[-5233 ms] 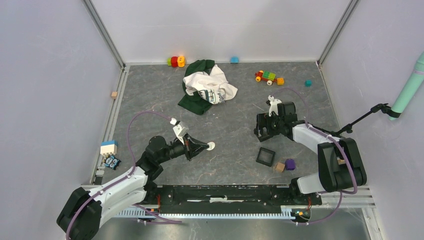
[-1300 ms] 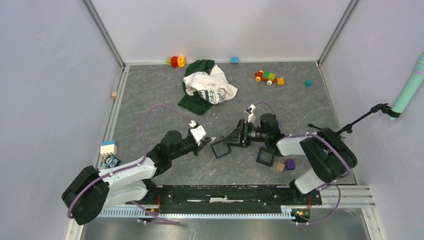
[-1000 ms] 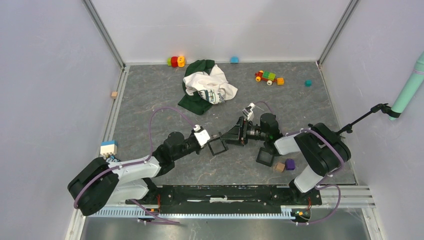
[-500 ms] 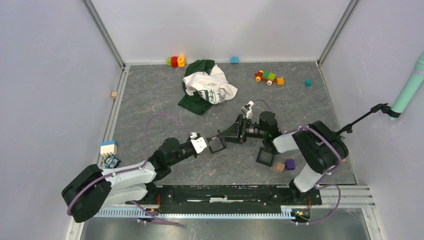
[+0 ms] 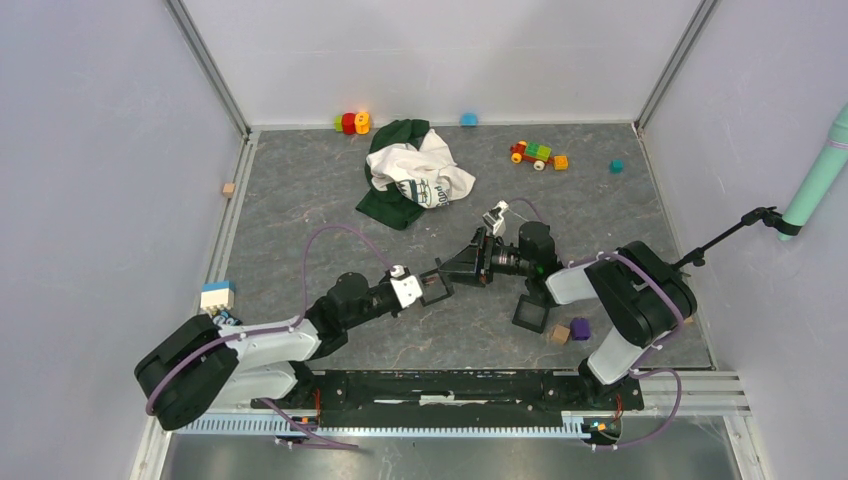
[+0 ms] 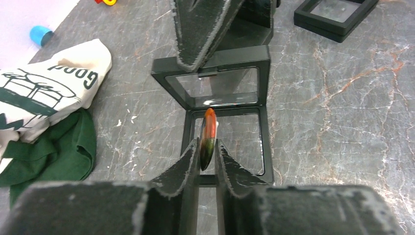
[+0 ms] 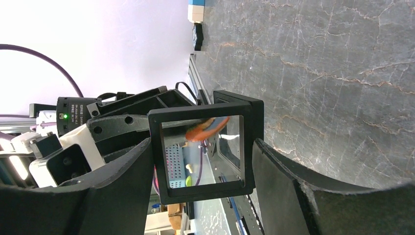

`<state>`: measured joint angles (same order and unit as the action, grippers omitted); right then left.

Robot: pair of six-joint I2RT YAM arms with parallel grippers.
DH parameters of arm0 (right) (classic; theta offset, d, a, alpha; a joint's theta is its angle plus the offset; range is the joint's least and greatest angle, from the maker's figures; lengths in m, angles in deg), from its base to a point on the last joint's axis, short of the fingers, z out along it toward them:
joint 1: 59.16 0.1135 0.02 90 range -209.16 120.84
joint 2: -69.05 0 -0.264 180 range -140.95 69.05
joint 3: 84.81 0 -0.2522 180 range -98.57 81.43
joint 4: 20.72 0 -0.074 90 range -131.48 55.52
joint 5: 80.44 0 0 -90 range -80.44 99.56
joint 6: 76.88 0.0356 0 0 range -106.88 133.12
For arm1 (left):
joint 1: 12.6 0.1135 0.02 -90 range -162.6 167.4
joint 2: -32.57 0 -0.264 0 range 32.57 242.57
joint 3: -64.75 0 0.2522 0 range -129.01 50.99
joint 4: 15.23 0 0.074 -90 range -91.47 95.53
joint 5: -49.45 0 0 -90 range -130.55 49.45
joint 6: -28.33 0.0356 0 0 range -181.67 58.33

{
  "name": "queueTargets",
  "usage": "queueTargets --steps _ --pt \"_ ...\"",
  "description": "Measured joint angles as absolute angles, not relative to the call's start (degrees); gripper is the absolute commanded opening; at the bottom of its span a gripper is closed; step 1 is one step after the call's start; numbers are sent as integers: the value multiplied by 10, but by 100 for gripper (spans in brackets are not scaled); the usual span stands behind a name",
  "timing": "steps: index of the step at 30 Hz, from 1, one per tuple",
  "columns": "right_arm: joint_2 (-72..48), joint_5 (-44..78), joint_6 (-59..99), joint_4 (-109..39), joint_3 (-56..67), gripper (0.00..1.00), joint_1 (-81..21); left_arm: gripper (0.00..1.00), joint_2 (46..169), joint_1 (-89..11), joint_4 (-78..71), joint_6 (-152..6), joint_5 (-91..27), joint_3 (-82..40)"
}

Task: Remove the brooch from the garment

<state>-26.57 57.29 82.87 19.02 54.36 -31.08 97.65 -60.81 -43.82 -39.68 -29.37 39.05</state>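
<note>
The right arm has swung in from the right-hand side, the left has stayed about where it was, and the two now meet at the middle of the table (image 5: 300, 200). Pinched narrowly in the left gripper (image 6: 207, 149) is the brooch (image 6: 209, 126), seen edge-on, orange at the top and darker lower down, poised over the lower half of an open black-framed clear case (image 7: 159, 156). Across from it, the right gripper (image 7: 201, 156) is spread wide and clamps the raised half of that case by its two sides; the brooch shows through the pane. A second case (image 5: 530, 313) lies near the right arm. Well apart, toward the far wall, the green and cream garment (image 5: 412, 172) lies crumpled with nothing touching it. So the removal itself looks done; what seems left is setting the brooch into the case and letting go
</note>
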Motion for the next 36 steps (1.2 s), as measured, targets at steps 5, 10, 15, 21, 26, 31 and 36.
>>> queueTargets --steps 5,10,15,21,26,31,36 --pt "-266 573 829 189 538 56 -313 27 986 -612 -422 -397 -278 380" --pt "-271 571 826 181 528 56 -316 32 1013 -612 -403 -397 -266 354" --pt "-280 570 823 181 525 56 -317 47 1032 -614 -377 -397 -249 335" --pt "-291 571 818 178 525 56 -332 51 1019 -615 -355 -400 -239 335" --pt "-293 571 776 133 510 56 -373 53 989 -615 -354 -406 -240 336" --pt "-302 574 712 67 488 56 -413 54 985 -615 -351 -421 -245 336" --pt "-305 565 608 -54 455 57 -460 58 982 -615 -335 -441 -266 336"
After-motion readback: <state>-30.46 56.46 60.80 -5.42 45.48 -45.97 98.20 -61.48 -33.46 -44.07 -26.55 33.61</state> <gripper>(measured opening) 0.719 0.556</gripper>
